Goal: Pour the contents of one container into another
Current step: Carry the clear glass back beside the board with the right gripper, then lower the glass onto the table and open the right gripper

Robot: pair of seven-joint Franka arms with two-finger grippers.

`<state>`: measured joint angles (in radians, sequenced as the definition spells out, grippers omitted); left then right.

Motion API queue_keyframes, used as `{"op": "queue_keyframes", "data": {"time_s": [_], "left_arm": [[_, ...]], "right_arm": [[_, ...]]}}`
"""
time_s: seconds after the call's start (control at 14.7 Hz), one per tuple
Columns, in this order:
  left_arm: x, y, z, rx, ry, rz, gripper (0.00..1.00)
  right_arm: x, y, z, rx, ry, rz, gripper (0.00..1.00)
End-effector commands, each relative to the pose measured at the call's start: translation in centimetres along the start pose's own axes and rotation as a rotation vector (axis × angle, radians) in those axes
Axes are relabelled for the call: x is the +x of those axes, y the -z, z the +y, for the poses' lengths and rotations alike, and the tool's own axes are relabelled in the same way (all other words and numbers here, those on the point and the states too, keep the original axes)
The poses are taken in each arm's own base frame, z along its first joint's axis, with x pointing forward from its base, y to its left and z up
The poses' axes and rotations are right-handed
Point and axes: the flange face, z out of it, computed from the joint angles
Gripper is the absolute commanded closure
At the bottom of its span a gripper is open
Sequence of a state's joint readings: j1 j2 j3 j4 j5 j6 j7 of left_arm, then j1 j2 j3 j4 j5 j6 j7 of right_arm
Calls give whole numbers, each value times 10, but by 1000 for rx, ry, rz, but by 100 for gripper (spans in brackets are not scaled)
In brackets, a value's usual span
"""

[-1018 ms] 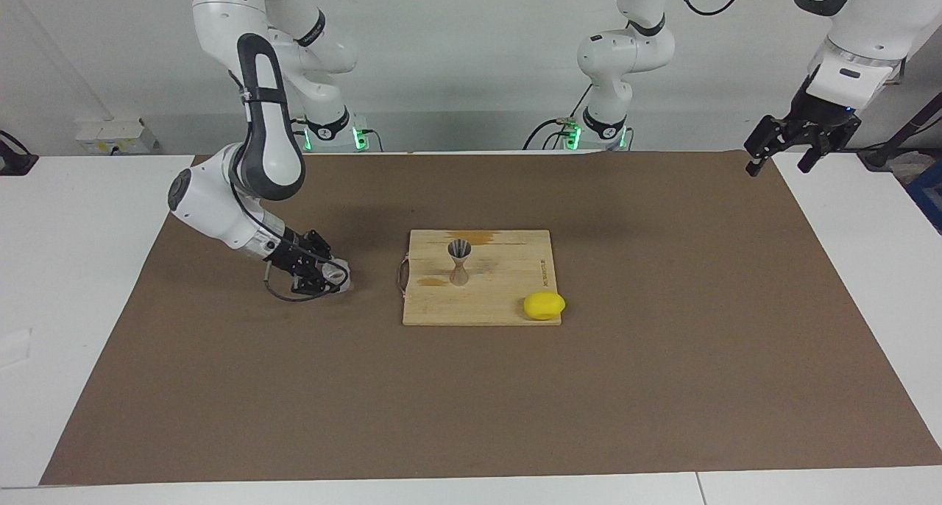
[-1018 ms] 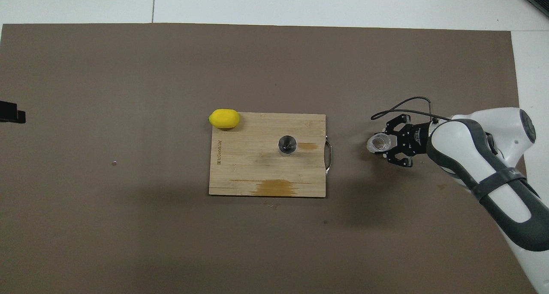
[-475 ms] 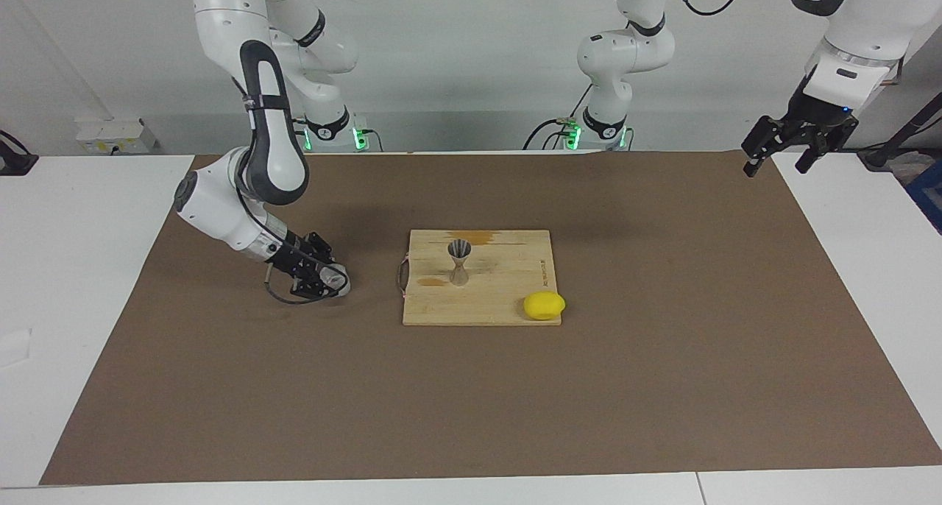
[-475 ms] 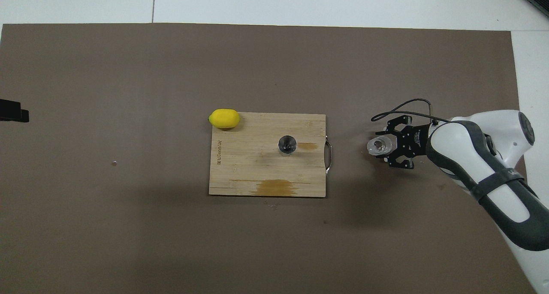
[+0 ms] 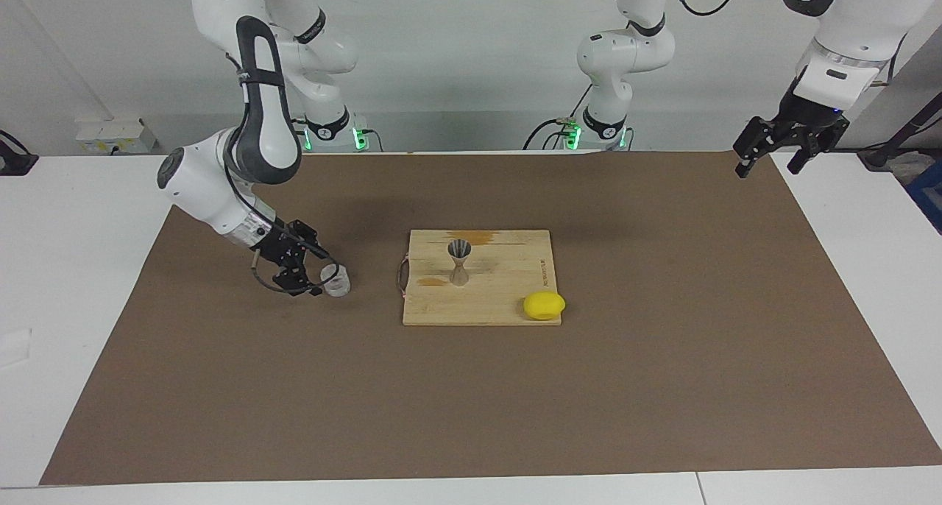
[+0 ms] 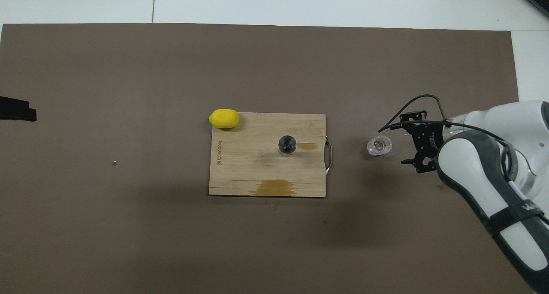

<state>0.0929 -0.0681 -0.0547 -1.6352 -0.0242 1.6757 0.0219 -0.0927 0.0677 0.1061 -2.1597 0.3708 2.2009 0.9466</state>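
Note:
The clear glass cup stands upright on the brown mat, beside the cutting board's handle, toward the right arm's end of the table; it also shows in the overhead view. My right gripper is open and empty just beside the cup, clear of it; in the overhead view its fingers stand wide apart. The metal jigger stands upright on the wooden cutting board, also seen from above. My left gripper waits, raised and open, over the mat's corner.
A yellow lemon lies at the board's corner farthest from the robots, toward the left arm's end. The board has a metal handle and a brown stain on its edge nearest the robots.
My right gripper has opened, let go of the glass cup and drawn back and up from it. The cup stays on the mat. The left gripper has drifted slightly.

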Motion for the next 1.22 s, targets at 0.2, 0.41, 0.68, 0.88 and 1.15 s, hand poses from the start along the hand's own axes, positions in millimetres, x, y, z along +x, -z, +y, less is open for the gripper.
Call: {"op": "queue_keyframes", "data": {"time_s": [0.2, 0.41, 0.68, 0.88, 1.15], "left_arm": [[4, 1, 4, 9, 7, 17, 0], [4, 2, 3, 9, 9, 19, 0], [4, 2, 2, 13, 5, 17, 0], [2, 2, -6, 15, 10, 17, 0], [0, -1, -7, 17, 19, 8, 0]], "right_arm": [[-20, 50, 9, -171, 589, 159, 0], [-49, 91, 1, -181, 859, 191, 0], [-70, 152, -33, -268, 987, 286, 0], [-73, 190, -55, -259, 983, 290, 0], [-71, 223, -61, -237, 968, 288, 0]]}}
